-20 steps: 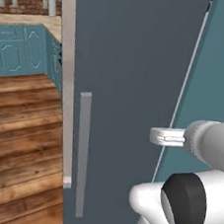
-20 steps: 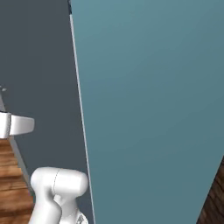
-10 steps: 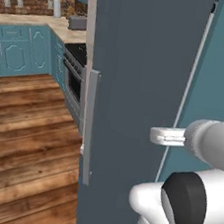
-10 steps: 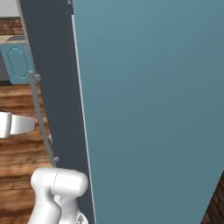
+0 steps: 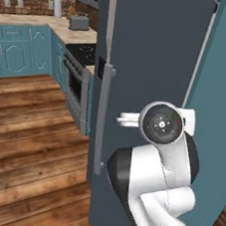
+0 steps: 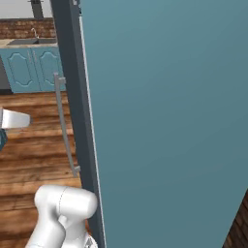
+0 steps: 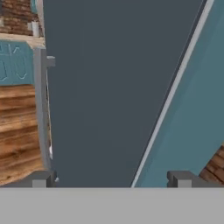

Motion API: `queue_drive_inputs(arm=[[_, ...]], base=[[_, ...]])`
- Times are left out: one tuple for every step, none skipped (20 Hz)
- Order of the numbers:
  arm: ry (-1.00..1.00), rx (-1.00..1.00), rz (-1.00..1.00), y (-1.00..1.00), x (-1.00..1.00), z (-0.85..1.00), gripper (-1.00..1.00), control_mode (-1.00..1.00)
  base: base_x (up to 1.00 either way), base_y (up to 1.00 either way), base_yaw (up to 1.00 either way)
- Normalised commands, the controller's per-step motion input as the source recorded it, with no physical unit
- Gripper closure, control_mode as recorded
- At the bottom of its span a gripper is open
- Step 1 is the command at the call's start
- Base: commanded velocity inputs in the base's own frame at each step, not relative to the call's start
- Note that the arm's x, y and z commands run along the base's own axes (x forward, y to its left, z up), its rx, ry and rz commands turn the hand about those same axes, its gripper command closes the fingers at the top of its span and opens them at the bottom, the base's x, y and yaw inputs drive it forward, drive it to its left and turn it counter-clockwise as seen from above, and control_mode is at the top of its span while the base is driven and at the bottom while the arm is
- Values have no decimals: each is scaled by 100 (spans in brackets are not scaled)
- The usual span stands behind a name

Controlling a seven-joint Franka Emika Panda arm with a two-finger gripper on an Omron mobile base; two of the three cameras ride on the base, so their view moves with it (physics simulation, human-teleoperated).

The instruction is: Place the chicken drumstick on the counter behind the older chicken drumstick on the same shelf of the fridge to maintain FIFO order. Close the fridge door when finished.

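The fridge door point(image 5: 152, 54) is a tall dark slate-grey slab with a long grey bar handle point(image 5: 101, 118), standing close in front of my arm. My gripper point(image 7: 110, 178) is open and holds nothing; its two fingertips point(image 7: 41, 178) face the door's outer face, apart from it. The handle point(image 7: 40, 109) runs down the left of the hand view. From the left base the gripper point(image 5: 125, 119) pokes out beside the handle. The beige counter point(image 5: 43, 23) lies far back on the left. The chicken drumstick and the shelf are hidden behind the door.
A wide teal panel point(image 6: 169, 121) stands right of the door. A black stovetop and oven point(image 5: 78, 65), teal cabinets point(image 5: 17, 50) and a toaster point(image 5: 78, 23) line the back left. Wooden floor point(image 5: 30, 150) spreads to the left.
The fridge door has swung away from me towards shut, uncovering more of the kitchen on the left. My hand has followed it forward, and the wrist has turned. The teal panel has stayed put.
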Motion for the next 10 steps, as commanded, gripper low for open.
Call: queue_drive_inputs(arm=[[0,0,-28,-4,99,-6,-100,-100],[0,0,-28,-9,99,-4,-100,-100],[0,0,-28,-24,100,-6,-100,-100],[0,0,-27,-29,100,-10,-100,-100],[0,0,-25,-31,100,-11,-100,-100],[0,0,-24,-36,100,-14,-100,-100],[0,0,-22,-34,100,-16,-100,-100],[0,0,-21,-31,100,-19,-100,-100],[-2,0,-19,-34,100,-23,-100,-100],[-3,0,-19,-38,98,-25,-100,-100]], base=[[0,0,0],[0,0,0],[0,0,0],[0,0,0],[0,0,0],[0,0,0],[0,0,0],[0,0,0],[0,0,0],[0,0,0]])
